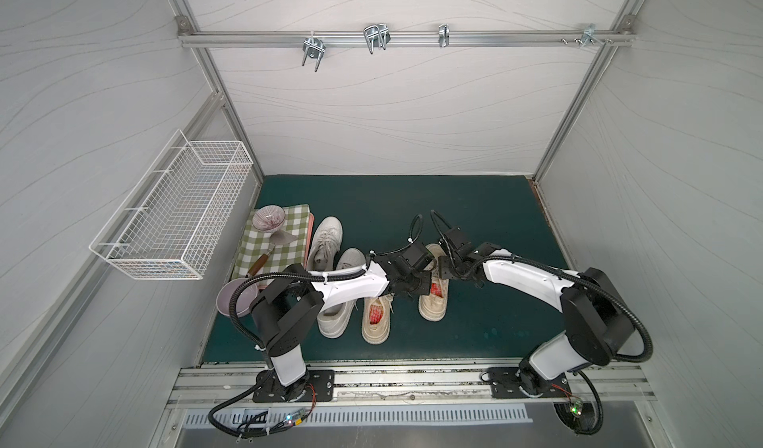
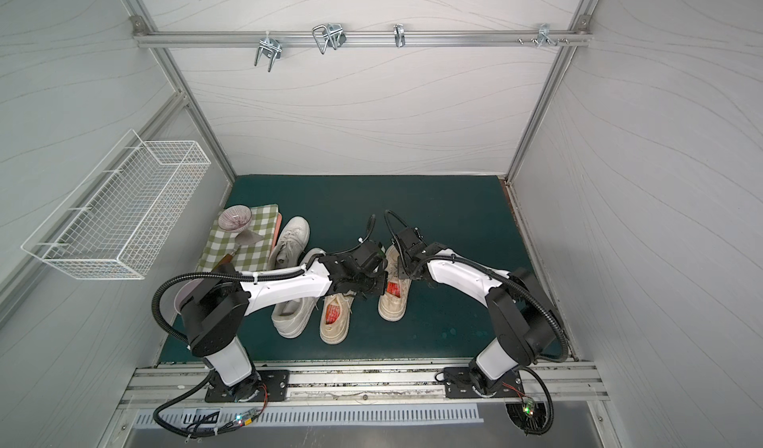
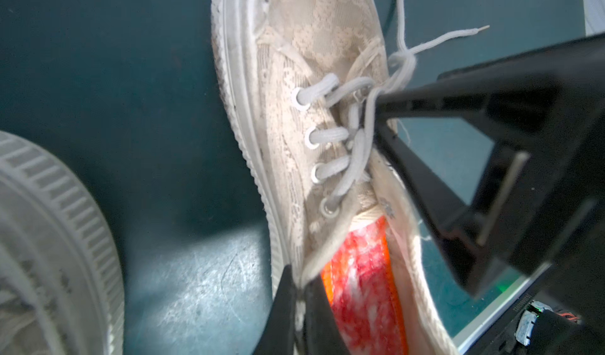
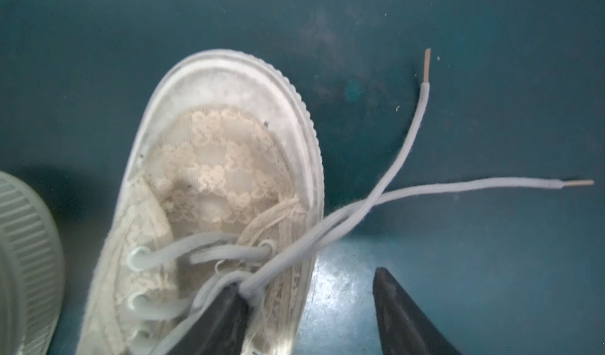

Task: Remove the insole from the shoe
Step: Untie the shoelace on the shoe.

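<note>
Robot lab booth — aluminium framing (image 1: 413, 39), plain white panels (image 1: 392, 115).

The insole (image 1: 436, 290) lies in the shoe (image 1: 431, 313), which stands right of another shoe (image 1: 375, 326) on the mat (image 1: 475, 218).

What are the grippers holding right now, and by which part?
The left gripper pinches the shoe by its collar edge, beside the insole. The right gripper is open and holds nothing; one finger touches the laces.

The shoe (image 3: 327, 52) is cream lace with pale grey laces (image 3: 327, 134); its insole (image 3: 360, 288) is mottled red, orange and white. The mat (image 1: 475, 210) is dark teal, the cloth (image 1: 285, 260) green-and-white check.
</note>
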`<state>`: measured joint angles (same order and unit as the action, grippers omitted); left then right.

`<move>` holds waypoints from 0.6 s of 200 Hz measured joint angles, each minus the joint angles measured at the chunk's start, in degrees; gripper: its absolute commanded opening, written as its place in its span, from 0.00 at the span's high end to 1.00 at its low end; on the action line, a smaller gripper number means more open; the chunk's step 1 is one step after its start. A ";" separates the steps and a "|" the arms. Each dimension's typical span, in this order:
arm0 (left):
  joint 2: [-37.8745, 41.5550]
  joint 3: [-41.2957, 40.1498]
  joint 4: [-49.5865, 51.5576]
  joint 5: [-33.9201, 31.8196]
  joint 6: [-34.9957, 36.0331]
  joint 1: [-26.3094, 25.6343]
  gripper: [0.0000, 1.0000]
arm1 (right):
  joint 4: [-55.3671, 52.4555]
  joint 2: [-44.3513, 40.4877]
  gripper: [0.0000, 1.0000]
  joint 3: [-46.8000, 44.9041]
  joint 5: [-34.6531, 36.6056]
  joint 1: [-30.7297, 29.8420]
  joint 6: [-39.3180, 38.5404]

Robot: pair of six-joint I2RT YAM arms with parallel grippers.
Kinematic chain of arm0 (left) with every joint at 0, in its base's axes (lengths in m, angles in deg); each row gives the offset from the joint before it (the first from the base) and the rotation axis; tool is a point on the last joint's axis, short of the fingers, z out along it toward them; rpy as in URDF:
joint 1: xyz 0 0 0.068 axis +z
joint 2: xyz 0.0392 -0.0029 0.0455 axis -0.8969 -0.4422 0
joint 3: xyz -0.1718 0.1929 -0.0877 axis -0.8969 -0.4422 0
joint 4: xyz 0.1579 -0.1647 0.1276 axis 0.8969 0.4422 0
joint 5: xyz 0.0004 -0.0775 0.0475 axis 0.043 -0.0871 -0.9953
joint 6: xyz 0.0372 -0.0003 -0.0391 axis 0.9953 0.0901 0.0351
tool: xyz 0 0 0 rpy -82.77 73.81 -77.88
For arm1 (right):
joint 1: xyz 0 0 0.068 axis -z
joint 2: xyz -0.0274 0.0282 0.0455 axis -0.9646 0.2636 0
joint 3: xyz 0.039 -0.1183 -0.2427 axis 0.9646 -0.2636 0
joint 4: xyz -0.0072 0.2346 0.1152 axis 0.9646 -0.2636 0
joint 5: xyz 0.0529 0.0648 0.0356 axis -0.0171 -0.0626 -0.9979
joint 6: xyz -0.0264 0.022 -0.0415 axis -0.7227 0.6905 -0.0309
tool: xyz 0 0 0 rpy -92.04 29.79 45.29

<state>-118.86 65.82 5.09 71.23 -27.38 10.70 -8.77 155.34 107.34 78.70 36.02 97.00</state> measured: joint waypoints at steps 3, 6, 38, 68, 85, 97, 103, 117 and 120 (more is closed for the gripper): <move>0.00 -0.07 -0.11 0.00 0.00 0.00 1.00 | 0.37 -0.20 0.34 -0.26 -0.52 0.37 0.04; 0.00 -0.15 -0.20 -0.02 0.00 0.00 1.00 | 0.63 -0.37 0.33 -0.48 -0.81 0.68 0.20; 0.00 -0.17 -0.85 -0.04 0.04 0.00 1.00 | 2.12 -2.34 0.29 -2.58 -2.95 2.47 1.05; -0.02 -0.20 -0.46 0.00 0.04 0.00 1.00 | 4.94 -3.19 0.25 -4.94 -3.76 2.45 1.20; -0.02 -0.20 0.07 0.04 0.02 -0.02 1.00 | 6.86 -4.13 0.22 -6.75 -4.37 2.45 1.14; -0.02 -0.20 0.33 0.09 0.02 -0.04 1.00 | 8.13 -4.79 0.21 -7.69 -4.85 2.45 1.11; -0.02 -0.20 0.39 0.13 0.02 -0.07 1.00 | 8.61 -4.98 0.20 -8.00 -5.07 2.45 1.14; -0.04 -0.20 0.42 0.20 0.02 -0.15 1.00 | 9.81 -5.14 0.20 -8.46 -5.53 2.45 1.07; -0.04 -0.20 0.44 0.22 0.02 -0.15 1.00 | 10.01 -5.14 0.20 -8.50 -5.57 2.43 1.09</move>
<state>-118.91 65.63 5.53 71.45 -27.35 10.55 1.24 150.20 98.84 73.13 38.45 98.10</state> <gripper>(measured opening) 0.078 0.797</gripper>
